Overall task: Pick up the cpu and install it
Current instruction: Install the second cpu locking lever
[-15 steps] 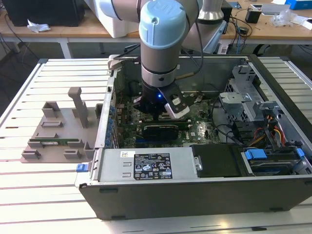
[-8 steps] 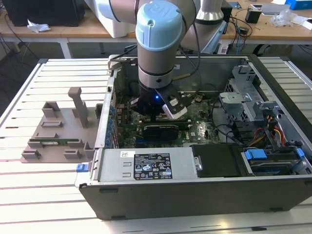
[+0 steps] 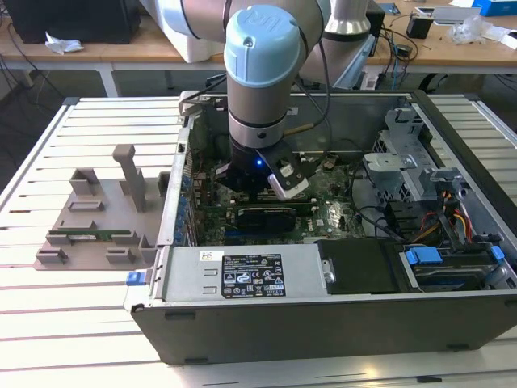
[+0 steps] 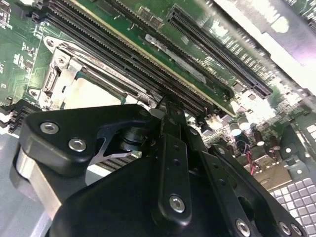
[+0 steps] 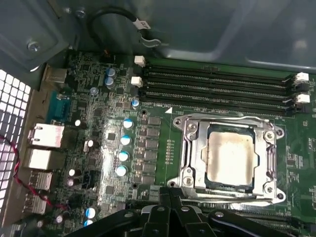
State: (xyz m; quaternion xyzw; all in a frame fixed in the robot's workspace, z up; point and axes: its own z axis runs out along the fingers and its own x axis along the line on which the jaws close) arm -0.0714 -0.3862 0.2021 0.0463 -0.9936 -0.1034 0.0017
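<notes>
Gripper (image 5: 170, 205) is down inside the open computer case (image 3: 339, 311), just above the motherboard (image 5: 98, 148). Fingers look pressed together with nothing between them: both wrist views show the black linkages meeting at the tip, no part held.

CPU (image 5: 231, 157) sits in the socket just ahead of the gripper tip, flat, silver-grey top facing up with some dull residue on it. Metal socket frame (image 5: 190, 148) surrounds it on all sides; the chip lies within the frame's opening. In the second wrist view the cpu (image 4: 89, 95) shows partly, just beyond the gripper's knuckle, still inside the same frame. Gripper isn't touching the chip as far as I can tell.

RAM slots (image 5: 217, 89) run in a bank just past the socket, away from the gripper. Row of capacitors (image 5: 123, 148) sits beside the socket.

Exterior view: arm (image 3: 262, 73) reaches straight down into the case. Grey fixture tray (image 3: 97, 218) sits on the slatted counter (image 3: 81, 323), well away from the gripper, outside the case.
</notes>
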